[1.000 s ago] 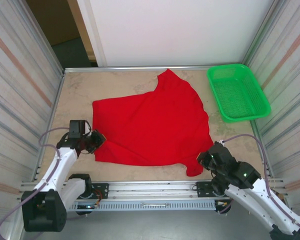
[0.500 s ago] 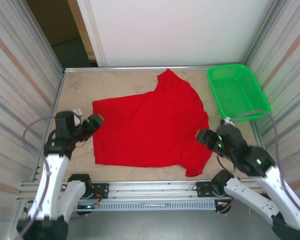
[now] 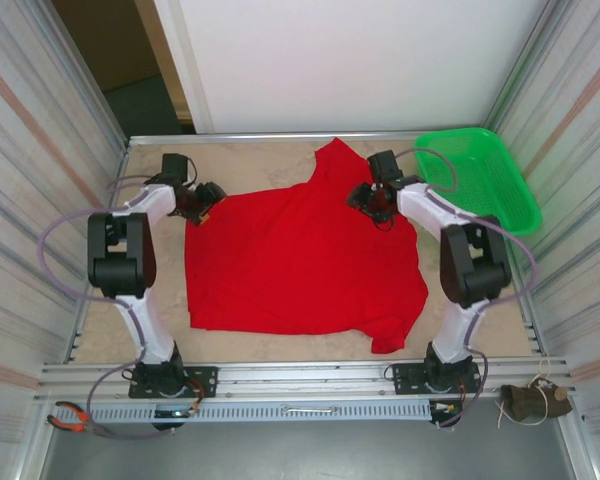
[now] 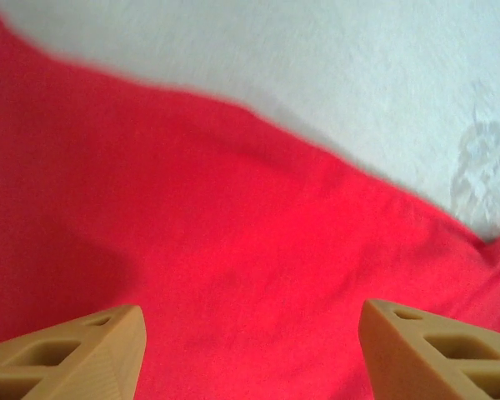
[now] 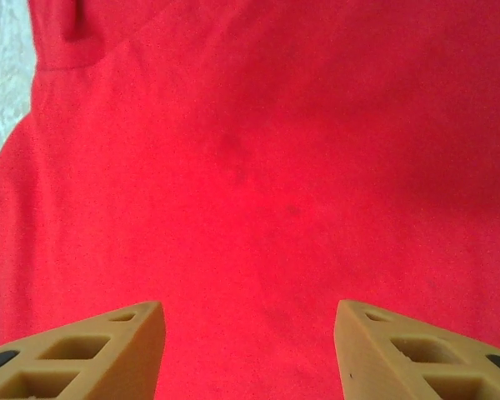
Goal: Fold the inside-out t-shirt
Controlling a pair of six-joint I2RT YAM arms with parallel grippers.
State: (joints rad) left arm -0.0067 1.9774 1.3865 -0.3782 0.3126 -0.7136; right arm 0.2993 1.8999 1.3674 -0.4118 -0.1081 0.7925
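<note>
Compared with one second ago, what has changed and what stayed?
The left end effector and right end effector went from the near corners of the bright red cloth t-shirt to its far side, opening on the way. The t-shirt and green plastic mesh basket stayed put.

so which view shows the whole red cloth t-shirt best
Top external: the bright red cloth t-shirt lies spread out there, outline nearly complete. Each wrist view gives a close patch of its fabric; the left wrist's includes an edge.
</note>
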